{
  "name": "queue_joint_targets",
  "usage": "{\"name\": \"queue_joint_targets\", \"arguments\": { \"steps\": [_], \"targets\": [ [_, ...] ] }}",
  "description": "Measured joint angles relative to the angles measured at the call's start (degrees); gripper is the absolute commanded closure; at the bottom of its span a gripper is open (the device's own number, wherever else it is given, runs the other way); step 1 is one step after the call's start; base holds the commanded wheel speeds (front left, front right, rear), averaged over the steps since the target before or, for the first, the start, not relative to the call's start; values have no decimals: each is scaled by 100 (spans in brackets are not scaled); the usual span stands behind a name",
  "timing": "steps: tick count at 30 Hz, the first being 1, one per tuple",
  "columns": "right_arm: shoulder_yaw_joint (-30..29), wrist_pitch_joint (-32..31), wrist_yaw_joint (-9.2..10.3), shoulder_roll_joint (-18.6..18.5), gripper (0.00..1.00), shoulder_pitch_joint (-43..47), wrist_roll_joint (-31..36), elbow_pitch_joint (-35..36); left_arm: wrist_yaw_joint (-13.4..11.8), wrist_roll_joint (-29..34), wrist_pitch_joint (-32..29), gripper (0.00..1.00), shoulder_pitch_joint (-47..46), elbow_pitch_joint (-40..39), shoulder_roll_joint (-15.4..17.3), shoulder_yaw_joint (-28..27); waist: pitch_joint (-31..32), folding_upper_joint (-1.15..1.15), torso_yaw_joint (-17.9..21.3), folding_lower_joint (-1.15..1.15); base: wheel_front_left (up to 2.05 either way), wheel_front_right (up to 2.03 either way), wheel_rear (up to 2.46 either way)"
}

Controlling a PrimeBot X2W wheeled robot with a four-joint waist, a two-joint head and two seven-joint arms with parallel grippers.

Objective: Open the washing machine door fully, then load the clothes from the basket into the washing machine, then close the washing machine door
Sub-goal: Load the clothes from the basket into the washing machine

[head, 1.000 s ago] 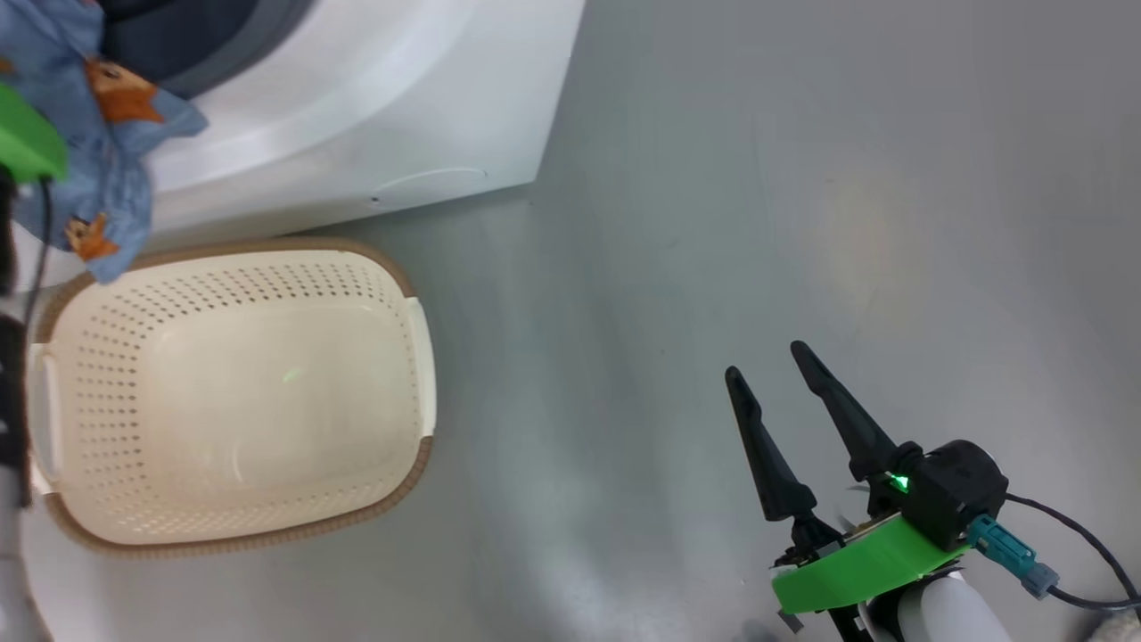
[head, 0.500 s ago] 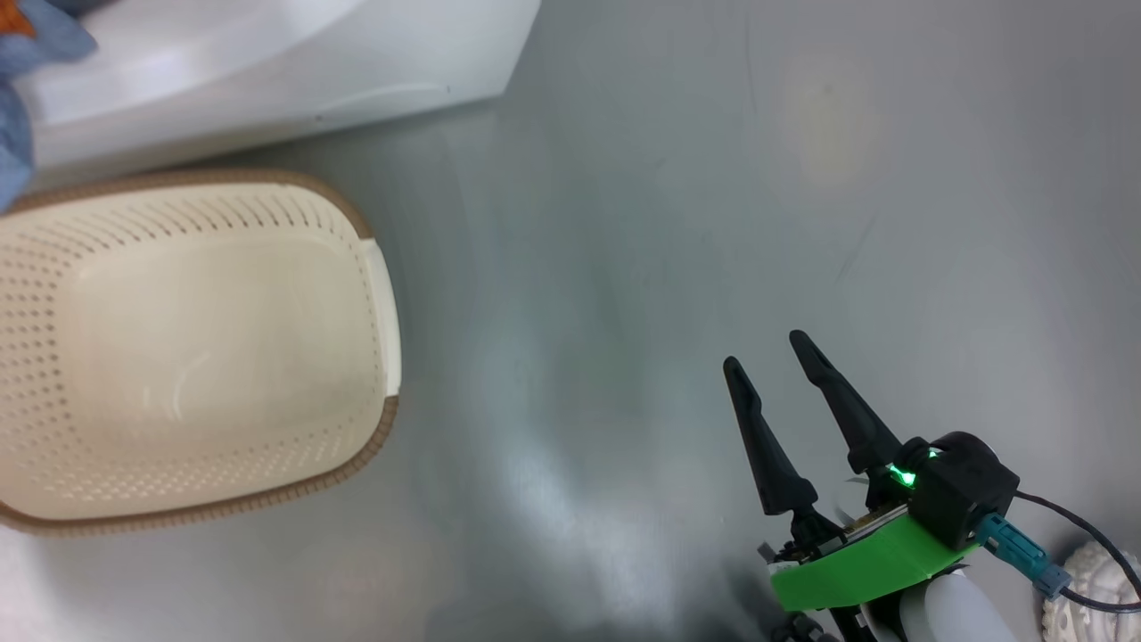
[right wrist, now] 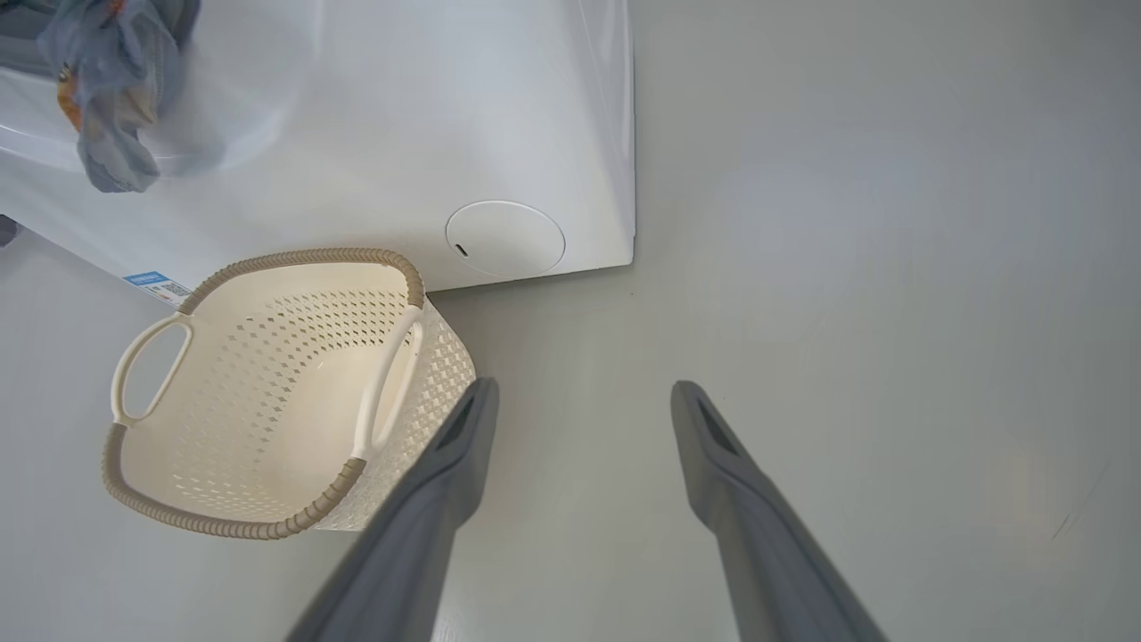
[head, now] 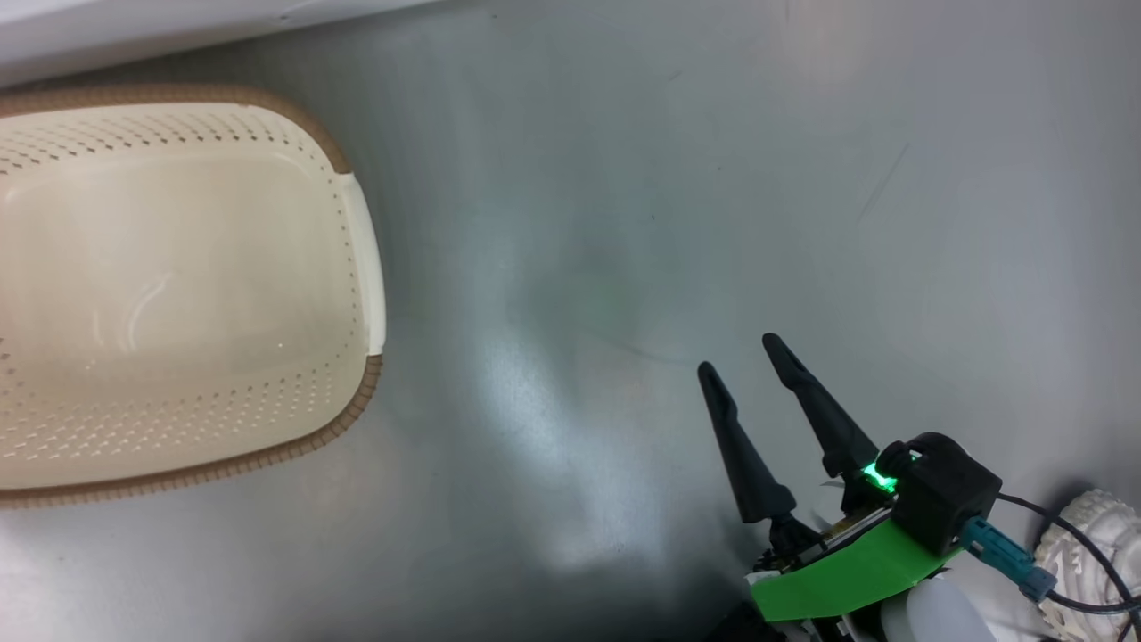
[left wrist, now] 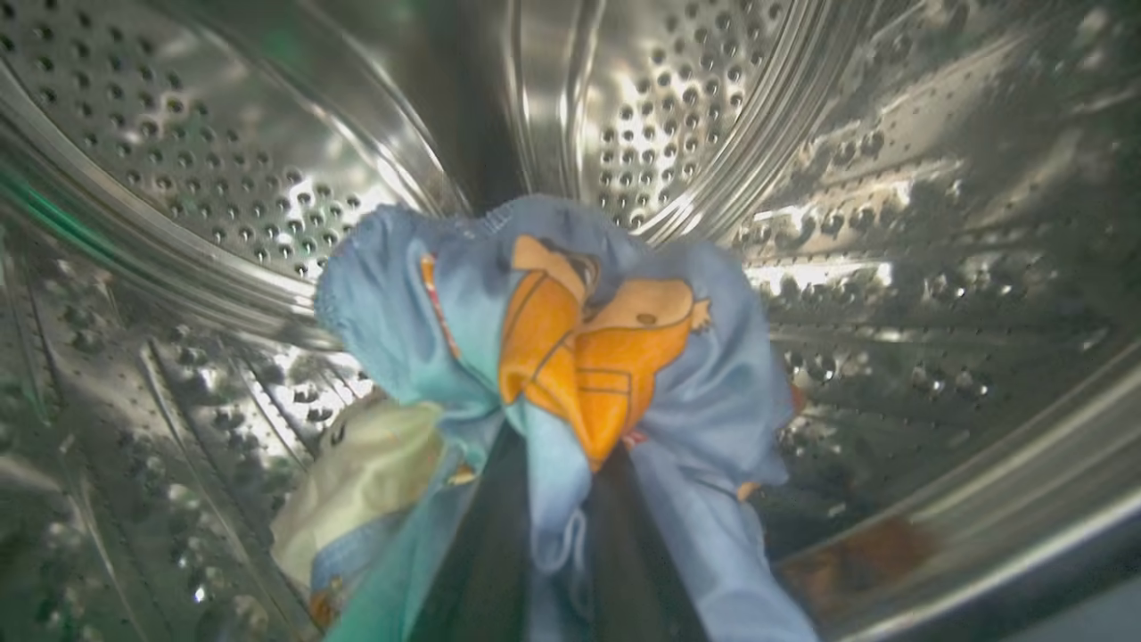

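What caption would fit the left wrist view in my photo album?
The left tool, shut on the clothes, holds them inside the washing machine.

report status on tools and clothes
Left tool shut on clothes, inside the drum. Right tool open, holding nothing, over the floor. Basket empty. Nothing seen blocking.

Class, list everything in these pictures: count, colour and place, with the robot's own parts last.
Washing machine: one, white, behind the basket.
Drum: one, perforated steel, around the clothes.
Clothes: one bunch, light blue with orange print, inside the drum.
Basket: one, cream with brown rim, on the floor.
Filter cap: one, white, machine's lower corner.
Floor: grey.
Shoe: one, white, beside the right arm.
Right gripper: open, above the floor.
Left gripper: shut on the clothes.
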State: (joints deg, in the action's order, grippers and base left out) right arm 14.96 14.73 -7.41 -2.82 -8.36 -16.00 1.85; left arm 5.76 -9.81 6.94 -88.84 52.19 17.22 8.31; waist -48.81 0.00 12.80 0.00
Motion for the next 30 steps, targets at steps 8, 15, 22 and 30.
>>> {"name": "queue_joint_targets", "arguments": {
  "steps": [8, 15, 22, 30],
  "targets": [
    [107, 0, 0, 3, 0, -58, -79, -3, -167, 500, 777, 100, -289, -888, 224, 242, -107, 0, 98, 0, 0, 0, 0],
    [112, 0, 0, 3, 0, -129, -81, -63, -285, 218, 709, 0, 111, -500, 151, 48, -55, 0, 63, 0, 0, 0, 0],
    [83, 0, 0, 2, 0, -128, -66, -81, -323, 76, 593, 0, 201, -48, -32, 14, 71, 0, -29, 0, 0, 0, 0],
    [-56, 0, 0, 1, 0, -205, -24, -114, -349, -149, 628, 0, 230, 324, -169, -22, 302, 0, -156, 0, 0, 0, 0]
  ]
}}
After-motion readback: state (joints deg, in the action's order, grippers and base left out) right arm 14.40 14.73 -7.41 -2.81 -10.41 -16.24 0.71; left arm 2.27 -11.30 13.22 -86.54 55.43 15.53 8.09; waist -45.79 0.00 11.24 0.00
